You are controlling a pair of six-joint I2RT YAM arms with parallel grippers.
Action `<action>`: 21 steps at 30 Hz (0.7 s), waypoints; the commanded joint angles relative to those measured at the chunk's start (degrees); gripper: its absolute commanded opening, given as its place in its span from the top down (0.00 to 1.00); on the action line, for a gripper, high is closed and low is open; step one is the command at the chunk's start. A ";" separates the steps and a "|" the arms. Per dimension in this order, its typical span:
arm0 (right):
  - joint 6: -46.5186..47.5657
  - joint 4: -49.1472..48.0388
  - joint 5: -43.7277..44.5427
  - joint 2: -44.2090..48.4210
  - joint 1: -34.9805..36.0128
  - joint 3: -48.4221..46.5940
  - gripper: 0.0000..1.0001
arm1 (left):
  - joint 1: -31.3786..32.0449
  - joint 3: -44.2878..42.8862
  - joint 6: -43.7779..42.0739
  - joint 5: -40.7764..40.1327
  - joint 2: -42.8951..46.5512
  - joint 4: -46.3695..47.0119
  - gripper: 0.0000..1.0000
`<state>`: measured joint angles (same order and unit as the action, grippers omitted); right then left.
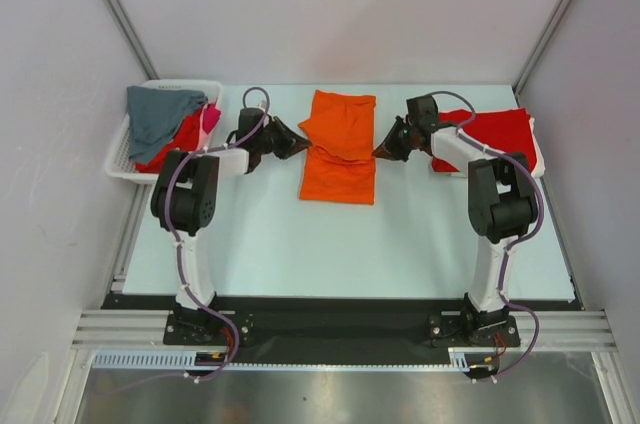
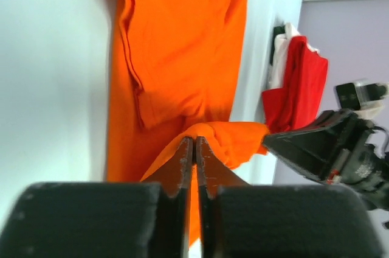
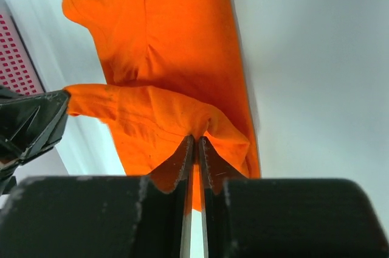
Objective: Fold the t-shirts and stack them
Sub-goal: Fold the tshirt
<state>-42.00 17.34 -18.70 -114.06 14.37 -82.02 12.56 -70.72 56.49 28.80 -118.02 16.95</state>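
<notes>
An orange t-shirt point(image 1: 338, 149) lies on the middle of the table, its middle raised and held from both sides. My left gripper point(image 1: 298, 145) is shut on the shirt's left edge; orange cloth point(image 2: 234, 139) bunches at its tips point(image 2: 194, 142). My right gripper point(image 1: 380, 152) is shut on the right edge, cloth point(image 3: 158, 118) puckered at its tips point(image 3: 196, 140). A red t-shirt point(image 1: 500, 134) lies at the right, behind the right arm. Grey point(image 1: 160, 109), red point(image 1: 180, 139) and pink point(image 1: 211, 122) t-shirts sit in the white basket point(image 1: 122, 159) at the left.
The basket stands at the table's far left corner against the wall. White walls enclose the table on three sides. Both arm bases are bolted at the near edge, with bare table surface point(image 1: 340, 244) between them and the orange shirt.
</notes>
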 commanded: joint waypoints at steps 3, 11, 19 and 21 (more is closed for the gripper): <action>-0.72 -1.26 3.40 -0.56 -0.83 -4.20 0.58 | -0.78 -7.15 -3.13 1.88 -4.06 -2.35 0.52; 3.24 -7.49 4.72 9.11 1.27 7.47 0.22 | -0.95 2.40 -9.12 -2.26 4.89 -6.76 0.16; 4.29 -10.84 4.37 13.16 5.66 18.73 0.42 | -0.78 18.42 -8.41 -2.43 14.74 1.33 0.21; 4.38 -10.14 4.55 12.20 6.37 18.82 0.48 | -0.78 19.56 -8.85 -2.34 15.53 1.16 0.26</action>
<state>-38.70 9.41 -14.35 -102.61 19.55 -63.57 12.08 -52.34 49.63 27.07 -106.02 14.52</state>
